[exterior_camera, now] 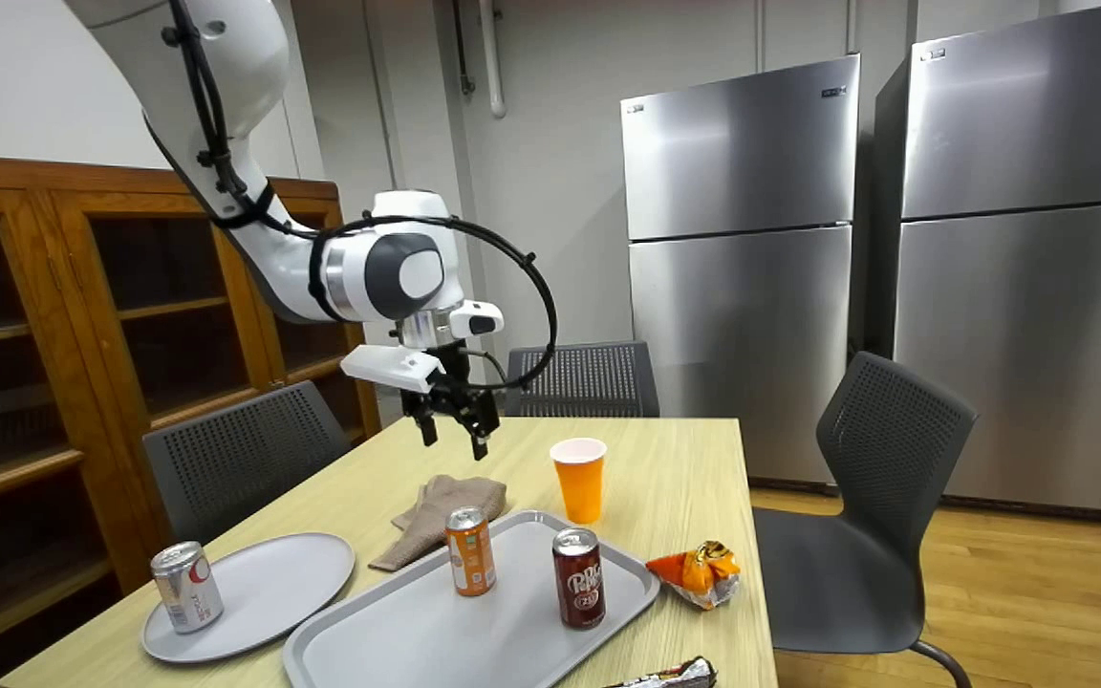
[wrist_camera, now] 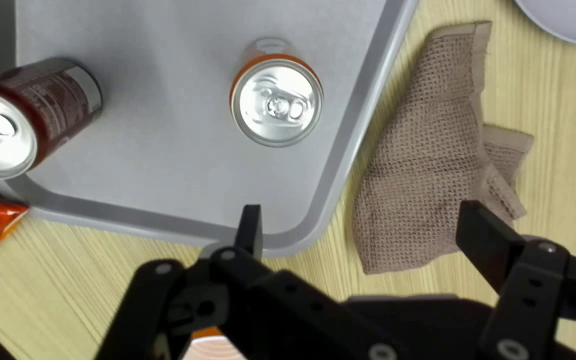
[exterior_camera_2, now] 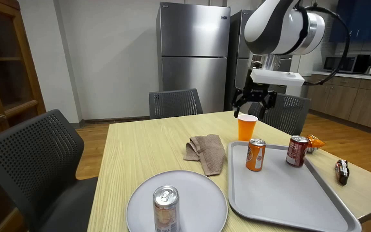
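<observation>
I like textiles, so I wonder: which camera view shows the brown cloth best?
The wrist view: it sees the brown cloth from above, large enough to show the weave, though a gripper finger covers part. Both exterior views show it smaller and at a slant; in an exterior view, the orange can hides a bit.

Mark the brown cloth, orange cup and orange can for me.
Brown cloth (wrist_camera: pixel 420 165), wrist view: middle of its woven surface.
Orange cup (exterior_camera: pixel 579 487), in an exterior view: its outer side.
Orange can (exterior_camera_2: pixel 255 155), in an exterior view: middle of its side.
</observation>
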### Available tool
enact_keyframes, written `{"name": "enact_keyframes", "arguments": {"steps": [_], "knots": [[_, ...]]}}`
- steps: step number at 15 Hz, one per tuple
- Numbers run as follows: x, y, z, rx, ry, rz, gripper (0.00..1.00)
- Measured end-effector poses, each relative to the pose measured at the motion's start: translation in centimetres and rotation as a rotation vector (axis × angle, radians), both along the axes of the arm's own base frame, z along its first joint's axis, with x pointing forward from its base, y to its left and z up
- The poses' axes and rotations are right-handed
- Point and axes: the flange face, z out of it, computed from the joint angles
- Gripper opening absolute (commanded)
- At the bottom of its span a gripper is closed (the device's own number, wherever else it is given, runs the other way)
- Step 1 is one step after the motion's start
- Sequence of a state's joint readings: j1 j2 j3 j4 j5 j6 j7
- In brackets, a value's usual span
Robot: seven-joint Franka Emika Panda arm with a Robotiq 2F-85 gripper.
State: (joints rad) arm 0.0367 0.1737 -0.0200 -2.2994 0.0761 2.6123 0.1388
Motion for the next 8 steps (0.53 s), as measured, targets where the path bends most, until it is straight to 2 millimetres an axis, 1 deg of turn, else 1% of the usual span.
{"name": "enact_keyframes", "arguments": {"steps": [2,4,6,8], "knots": [[-0.2,0.7,1.8,0.001,-0.021,0.041,1.0],[-0.7,1.9,3.0,0.001,-0.026,0.091,1.0],[-1.4,3.4,3.7,-0.001,-0.023,0.145,1.0],[-2.3,5.4,4.1,-0.003,-0.012,0.204,1.0]]}}
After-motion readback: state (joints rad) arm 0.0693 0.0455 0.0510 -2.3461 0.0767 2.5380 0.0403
